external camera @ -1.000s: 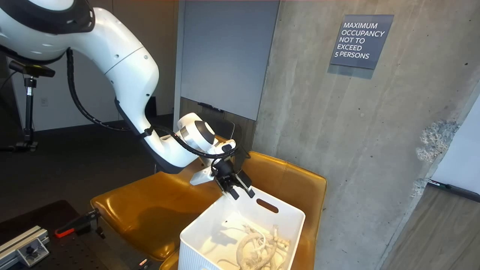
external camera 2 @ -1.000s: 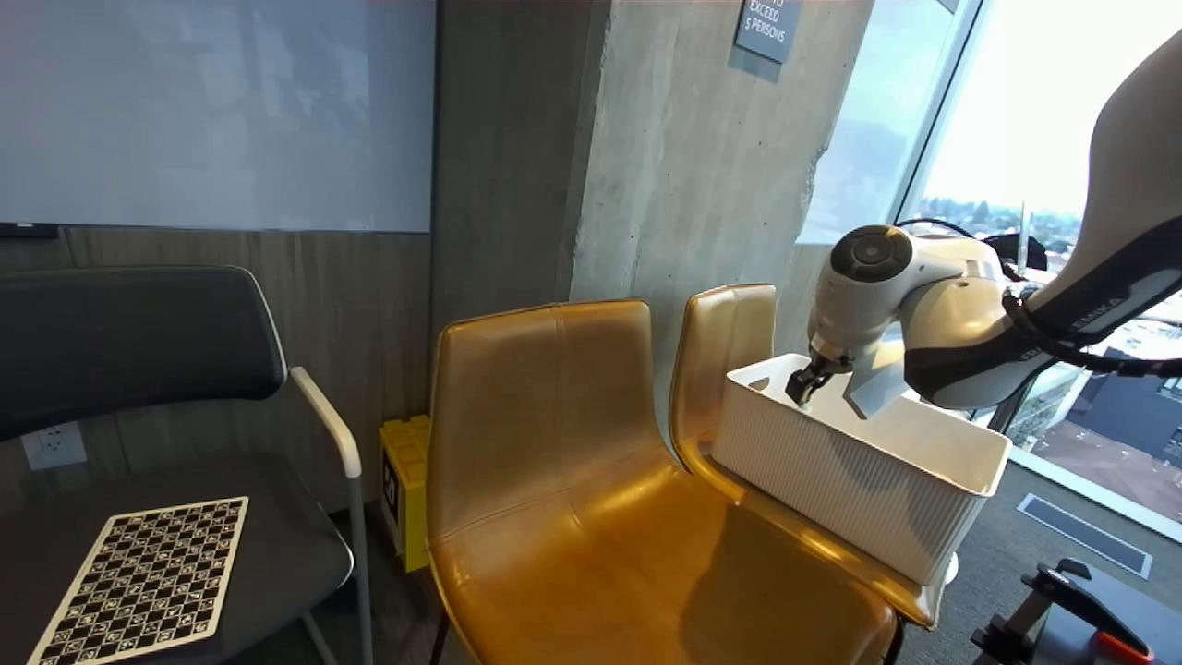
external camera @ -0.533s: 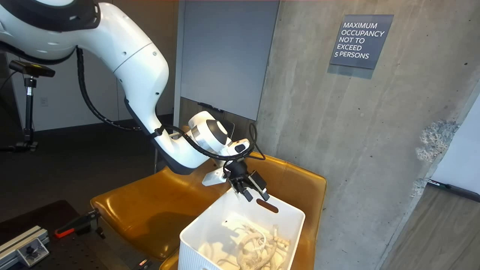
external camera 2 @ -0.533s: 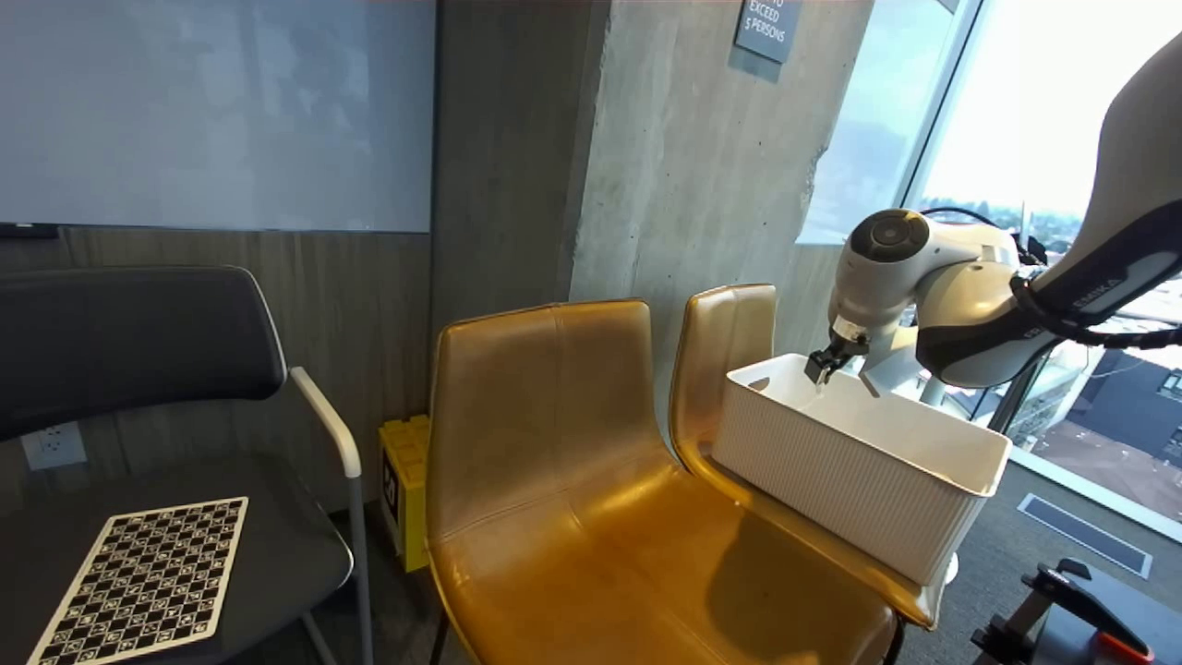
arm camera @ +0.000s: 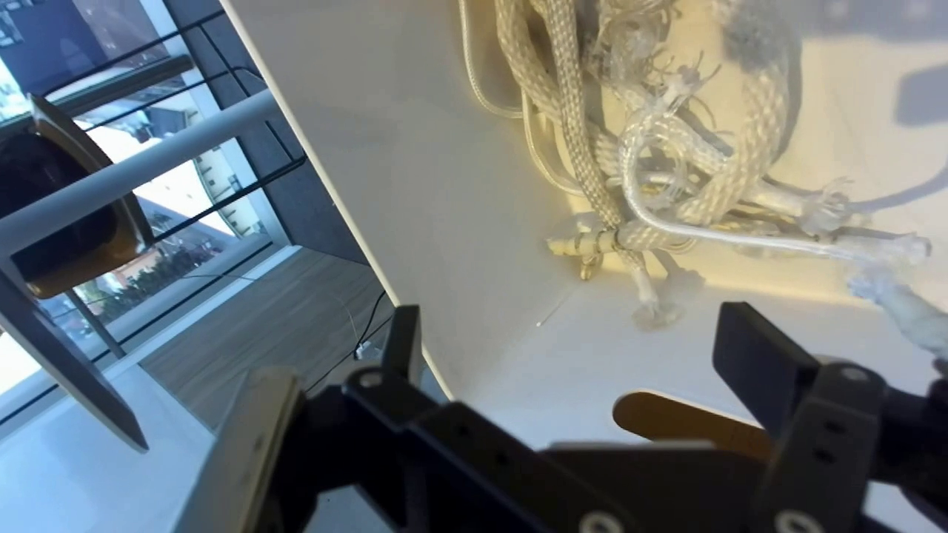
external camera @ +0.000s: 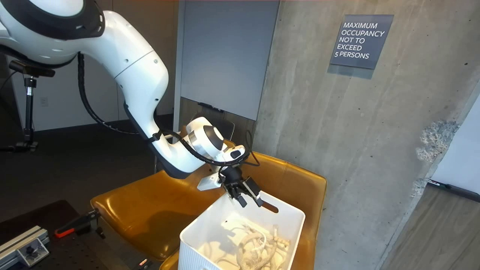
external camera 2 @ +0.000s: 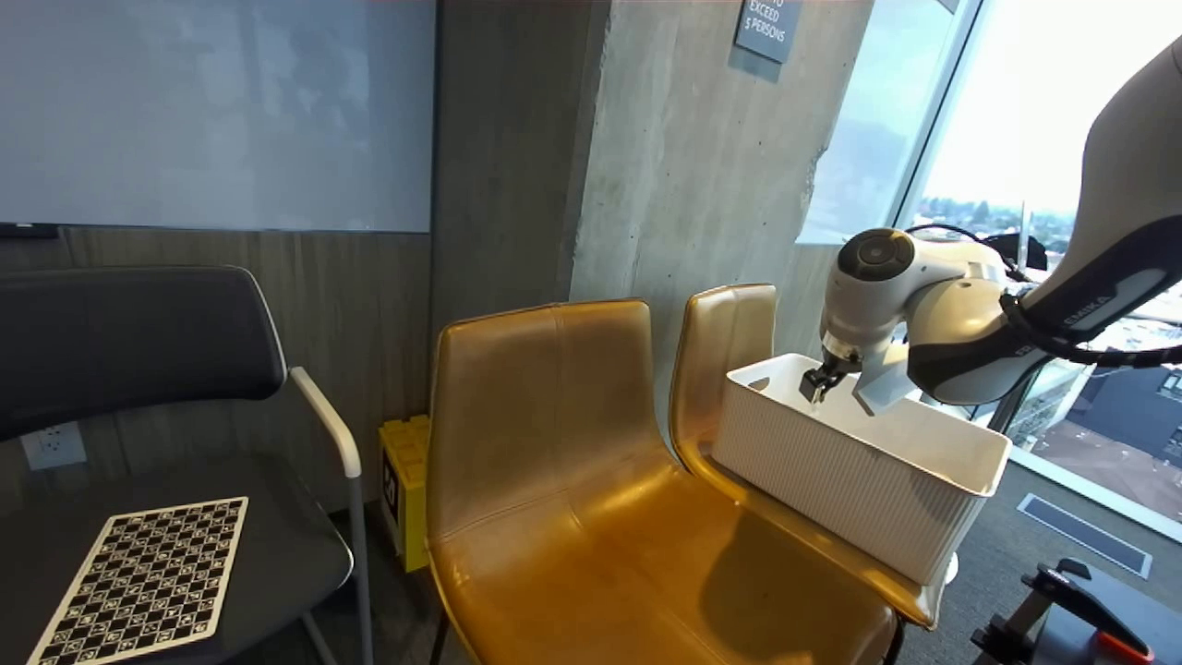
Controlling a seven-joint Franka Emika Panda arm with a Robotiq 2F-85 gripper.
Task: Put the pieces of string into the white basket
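Note:
The white basket (external camera: pixel 195 258) rests on a tan chair; in an exterior view its ribbed long side (external camera 2: pixel 831 471) faces the camera. Inside, the pieces of string (external camera: pixel 258 251) lie tangled against one end of the floor. From the wrist, braided cords (arm camera: pixel 570 96) and thinner strands fill the upper middle. My gripper (external camera: pixel 251 203) hangs at the rim near the slot handle, fingers pointing down into the basket. Its jaws stand wide apart, nothing between them in the wrist view (arm camera: pixel 570 318). A pale strand (arm camera: pixel 903 311) runs to the right edge near one finger; contact cannot be told.
A second tan chair (external camera 2: pixel 591 517) stands beside the basket. The concrete wall (external camera: pixel 360 135) rises behind. A red-handled clamp (external camera: pixel 75 225) sits on the dark table in front. Further off are a black chair (external camera 2: pixel 185 351) bearing a patterned board (external camera 2: pixel 138 573), and a camera stand (external camera: pixel 28 108).
In an exterior view my gripper has shifted right along the basket's rim, then slightly back and lower. Its jaws stay apart. The strings and basket look unmoved.

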